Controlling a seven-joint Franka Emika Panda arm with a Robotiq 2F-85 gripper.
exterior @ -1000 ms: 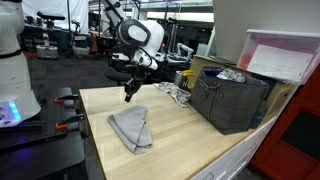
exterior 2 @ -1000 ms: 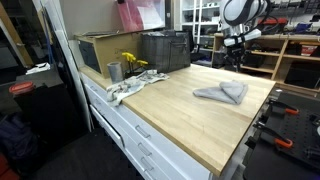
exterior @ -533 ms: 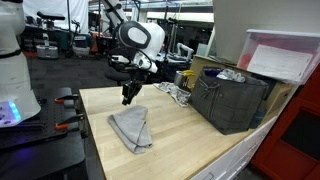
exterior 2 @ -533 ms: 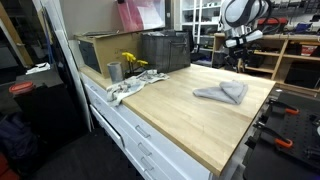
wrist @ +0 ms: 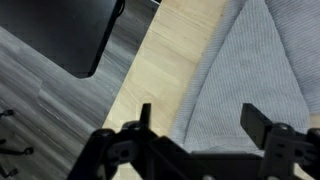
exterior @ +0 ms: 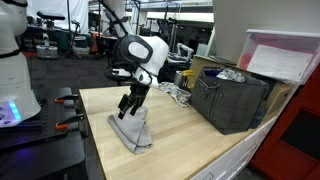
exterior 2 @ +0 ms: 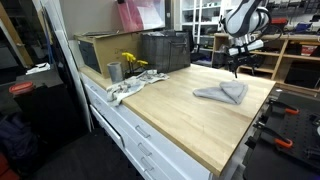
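A crumpled grey cloth (exterior: pixel 137 133) (exterior 2: pixel 223 93) lies on the light wooden tabletop (exterior: pixel 185 135) (exterior 2: pixel 185 110). My gripper (exterior: pixel 125 108) (exterior 2: pixel 236 69) hangs just above one edge of it, pointing down. In the wrist view the gripper (wrist: pixel 198 112) is open, its two dark fingers spread wide over the cloth (wrist: pixel 250 60), with nothing between them. The cloth's edge runs below the one finger, bare wood beside it. The fingertips do not touch the fabric.
A dark grey crate (exterior: pixel 235 100) (exterior 2: pixel 165 50) stands at the table's far side, with a clear bin (exterior: pixel 285 55) of pink things behind. A metal cup (exterior 2: pixel 114 71), a yellow item (exterior 2: pixel 131 62) and a rag (exterior 2: pixel 125 90) sit near one corner. The table edge (wrist: pixel 135 70) drops to grey floor.
The gripper has gone from shut to open. The arm has swung down and closer over the grey cloth. The cloth has not moved.
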